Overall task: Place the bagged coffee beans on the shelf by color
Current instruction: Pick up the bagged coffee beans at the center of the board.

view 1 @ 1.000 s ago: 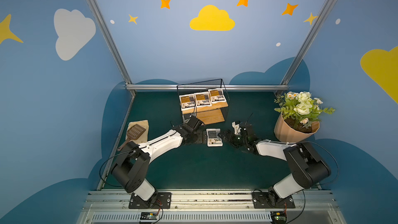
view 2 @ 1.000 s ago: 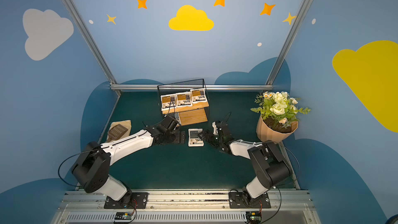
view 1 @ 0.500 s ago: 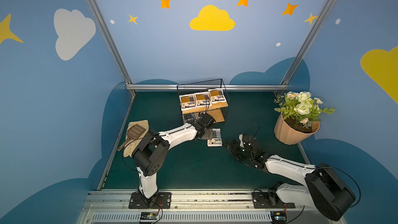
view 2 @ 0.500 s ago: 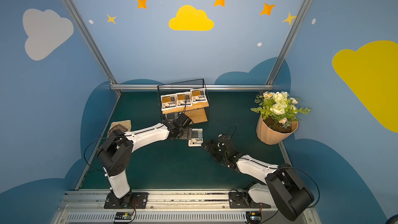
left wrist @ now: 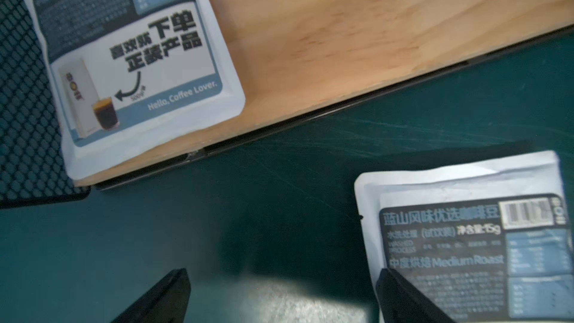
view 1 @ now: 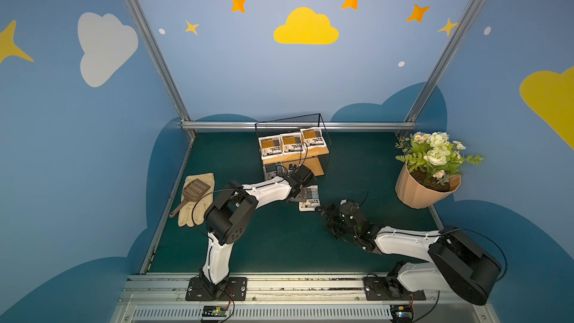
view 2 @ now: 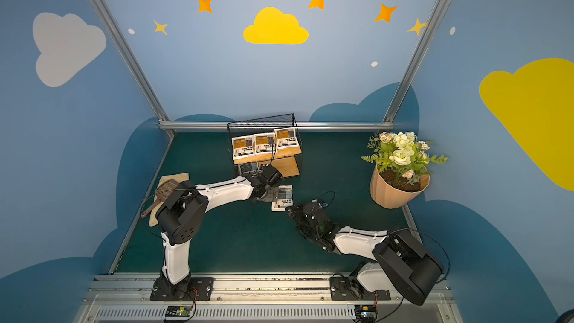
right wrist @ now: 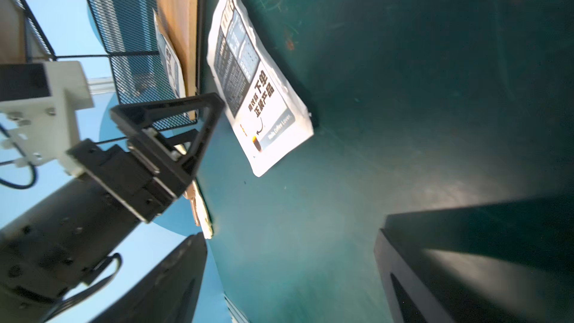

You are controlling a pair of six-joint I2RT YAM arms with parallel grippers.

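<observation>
Since a second ago the right gripper (view 1: 323,211) has drawn back from the loose grey-blue bag (view 1: 311,201) toward the tabletop's front edge, while the left gripper (view 1: 300,193) has swung in over that bag's left side. Both grippers are spread wide. The right one holds nothing, its fingers (right wrist: 174,278) hanging apart over bare green tabletop (right wrist: 403,88) just beside the bag's near corner. Seen from the left wrist, the left gripper's fingers stand apart too, one fingertip (left wrist: 403,302) overlapping the bag's printed face and the other over bare surface. Whether it touches the bag I cannot tell, but nothing is clamped between them. The loose bag lies flat on the tabletop just in front of the shelf (view 1: 316,163), which stands at the middle of the rear edge. On the shelf's upper board three orange bags (view 1: 291,143) sit side by side; at the left end of the lower board lies a second grey-blue bag (left wrist: 139,57). A flowerpot (view 1: 419,191) stands near the right edge — a glove (view 1: 186,217) and a brown scoop (view 1: 195,188) lie by the left edge.
</observation>
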